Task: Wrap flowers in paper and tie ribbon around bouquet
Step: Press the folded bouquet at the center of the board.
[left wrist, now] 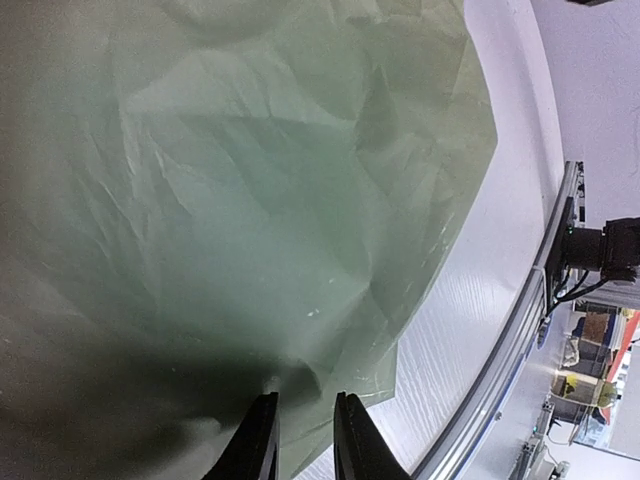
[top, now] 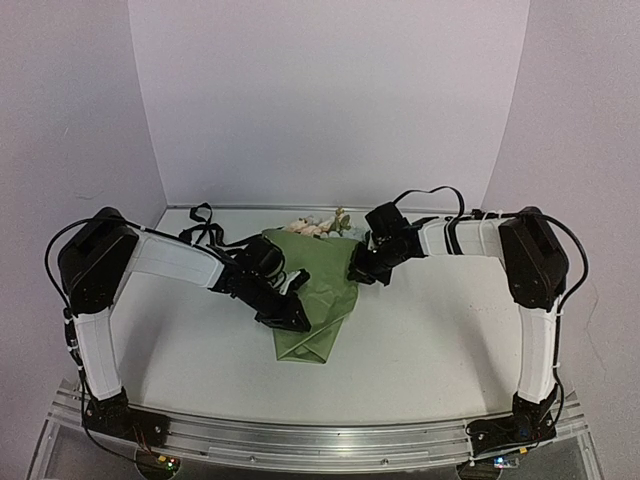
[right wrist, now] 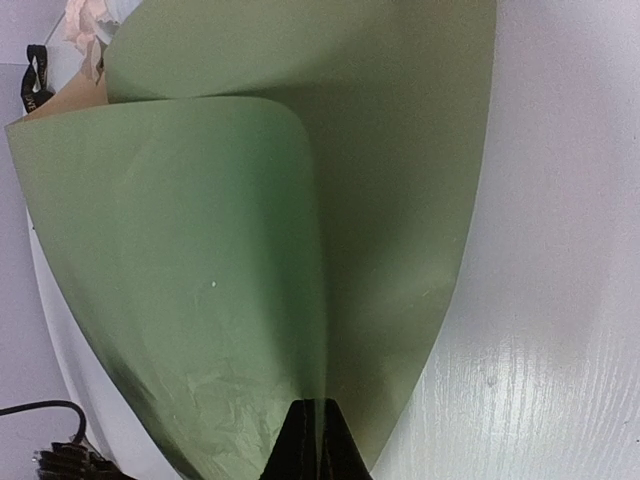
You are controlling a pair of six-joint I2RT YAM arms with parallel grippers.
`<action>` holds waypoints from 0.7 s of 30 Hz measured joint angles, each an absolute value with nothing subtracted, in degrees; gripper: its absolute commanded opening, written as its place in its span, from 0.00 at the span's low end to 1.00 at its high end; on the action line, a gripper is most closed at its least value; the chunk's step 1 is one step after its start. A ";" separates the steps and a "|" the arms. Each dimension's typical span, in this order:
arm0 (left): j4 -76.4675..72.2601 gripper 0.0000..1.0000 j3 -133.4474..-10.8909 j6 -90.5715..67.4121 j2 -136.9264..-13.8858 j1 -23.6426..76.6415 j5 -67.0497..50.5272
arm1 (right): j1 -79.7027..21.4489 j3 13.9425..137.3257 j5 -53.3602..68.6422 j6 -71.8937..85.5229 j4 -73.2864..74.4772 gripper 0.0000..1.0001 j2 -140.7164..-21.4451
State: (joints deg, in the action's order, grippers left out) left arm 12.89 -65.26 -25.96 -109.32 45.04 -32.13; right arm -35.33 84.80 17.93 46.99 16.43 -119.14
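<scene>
the paper (top: 325,295) lies mid-table as a loose olive-green cone, its narrow end towards the near edge and its wide mouth towards the far wall. the flowers (top: 318,226) poke out of that far mouth, pale pink and cream heads resting on the white table (top: 440,340).

the right gripper (top: 358,272) sits at the cone's right edge, about halfway along. from the right wrist its fingers are clenched tight together (right wrist: 316,405) on the paper's edge, and a green flap curls up and away from the tips. past the flap a strip of the tan side shows, with the flowers (right wrist: 85,25) at the top left. just beside them a short length of black ribbon (right wrist: 35,85) with pale print lies on the table.

the left gripper (top: 292,318) is over the cone's left side, nearer the narrow end. from the left wrist its two fingers (left wrist: 306,400) stand a narrow gap apart above creased paper (left wrist: 250,200). nothing is seen caught between them. the table's metal rail (left wrist: 500,360) runs past on the right of that view.
</scene>
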 measured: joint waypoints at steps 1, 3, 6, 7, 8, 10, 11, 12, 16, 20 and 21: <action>12.62 0.21 -65.10 -26.09 -109.78 45.07 -32.57 | -35.33 85.13 17.90 46.67 16.91 0.04 -119.15; 12.15 0.20 -64.84 -26.63 -110.67 45.14 -33.42 | -35.33 86.05 17.74 46.02 18.53 0.12 -119.15; 11.35 0.19 -64.67 -27.23 -111.83 45.17 -34.49 | -35.33 86.91 17.43 44.90 20.56 0.30 -119.07; 10.96 0.19 -64.52 -27.42 -112.14 45.17 -34.74 | -35.33 86.91 17.41 44.53 21.24 0.34 -118.95; 10.59 0.19 -64.38 -27.58 -112.43 45.17 -34.96 | -35.33 86.93 17.40 44.33 22.01 0.37 -118.84; 10.05 0.19 -64.25 -28.07 -112.82 45.17 -35.47 | -35.38 86.79 17.20 43.69 23.96 0.41 -118.22; 9.86 0.19 -64.17 -28.36 -112.86 45.17 -35.75 | -35.42 86.52 17.07 43.56 24.70 0.41 -117.64; 9.59 0.19 -64.06 -28.52 -112.86 45.15 -35.90 | -35.54 85.99 16.82 43.45 25.50 0.41 -116.62; 8.84 0.19 -63.88 -28.97 -112.86 45.17 -36.11 | -36.81 83.26 16.00 43.50 28.19 0.39 -110.32; 8.08 0.19 -63.13 -29.46 -112.71 45.17 -36.33 | -39.93 81.42 16.07 44.48 29.07 0.27 -104.64; 7.91 0.19 -62.90 -29.66 -112.55 45.17 -36.34 | -40.97 81.32 16.27 44.77 29.21 0.24 -103.94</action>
